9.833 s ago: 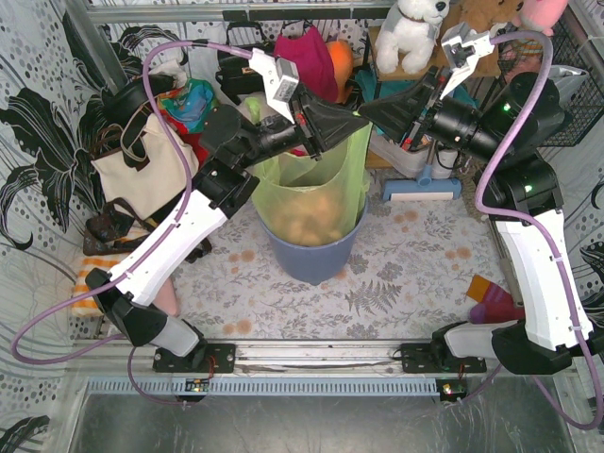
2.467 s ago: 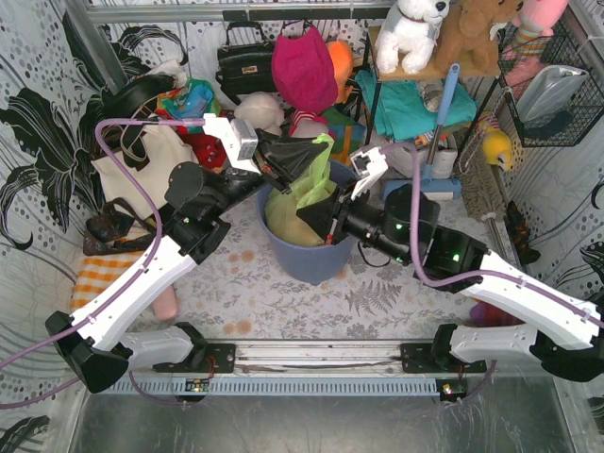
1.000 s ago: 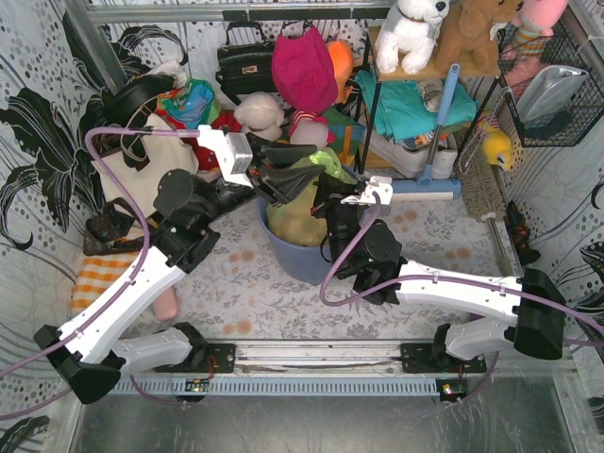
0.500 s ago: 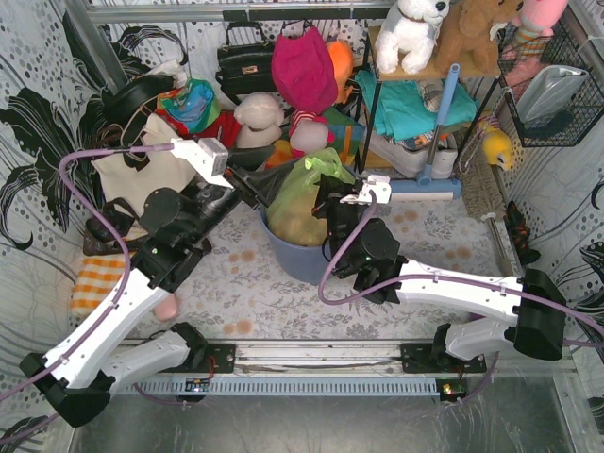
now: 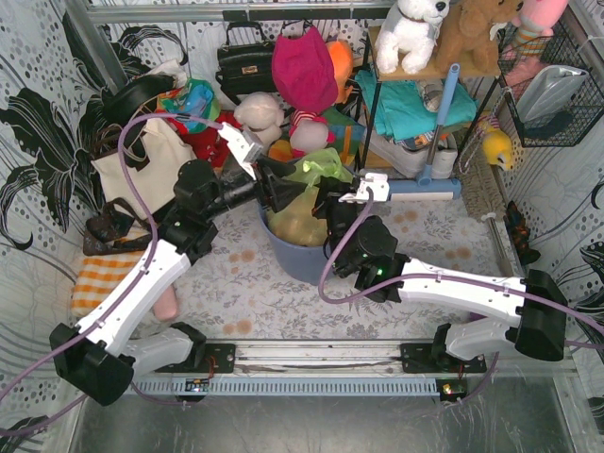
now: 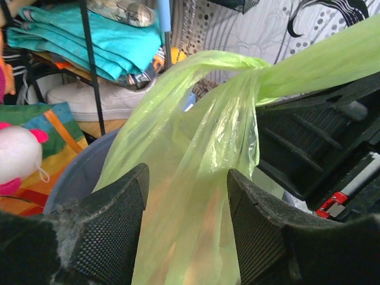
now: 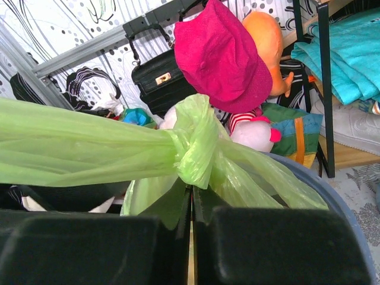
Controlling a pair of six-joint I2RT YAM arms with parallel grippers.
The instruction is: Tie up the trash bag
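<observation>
Floor: floral mat (image 5: 425, 255).
Trash bag (image 5: 311, 179): knotted, in blue-grey bin (image 5: 300, 260), frame centre.
Left gripper (image 6: 187, 196): jaws apart astride bag; closing.
Right gripper (image 7: 191, 205): clenched on bag under knot.

Bright, even, diffuse light fills all three views, with soft shadows in the top view, a pale sheen on the trash bag (image 6: 217, 148) seen from the left wrist (its near folds blurred), and the right pincer (image 7: 191, 217) dark and out of focus.
</observation>
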